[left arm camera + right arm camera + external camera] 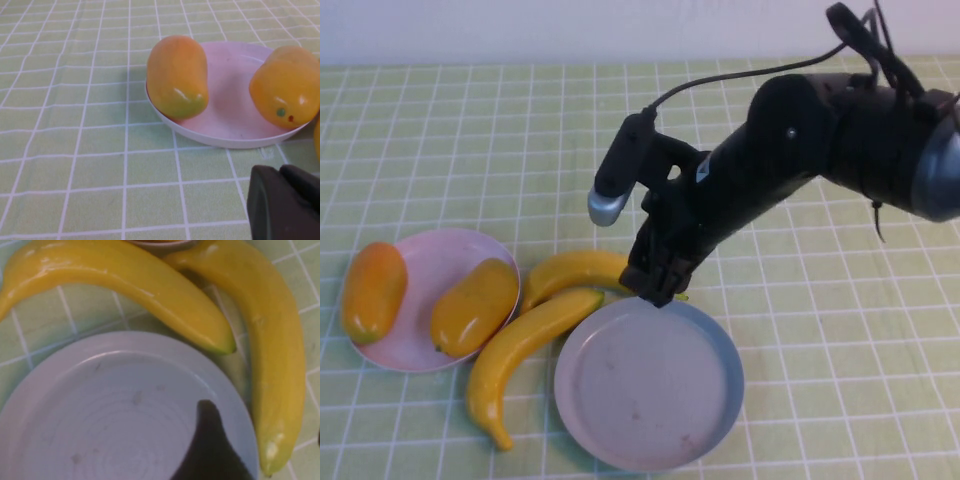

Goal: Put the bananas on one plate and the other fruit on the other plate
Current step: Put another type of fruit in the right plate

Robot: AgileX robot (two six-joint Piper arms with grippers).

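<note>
Green checked cloth is covering the surface, meeting a white wall behind. Two mangoes are lying on the pink plate. Two bananas are lying on the cloth between it and the grey-blue plate. The right gripper is hovering at that plate's far rim; its fingers are opening. The left gripper is sitting near the pink plate, shut and empty.

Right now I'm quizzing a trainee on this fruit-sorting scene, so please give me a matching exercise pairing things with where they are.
Things:
1. mangoes
2. bananas
3. right end effector
4. left end effector

Places:
A. on the tablecloth, between the plates
B. low over the cloth beside the pink plate
C. on the pink plate
D. at the grey-blue plate's far rim

Pairs: 1-C, 2-A, 3-D, 4-B
</note>
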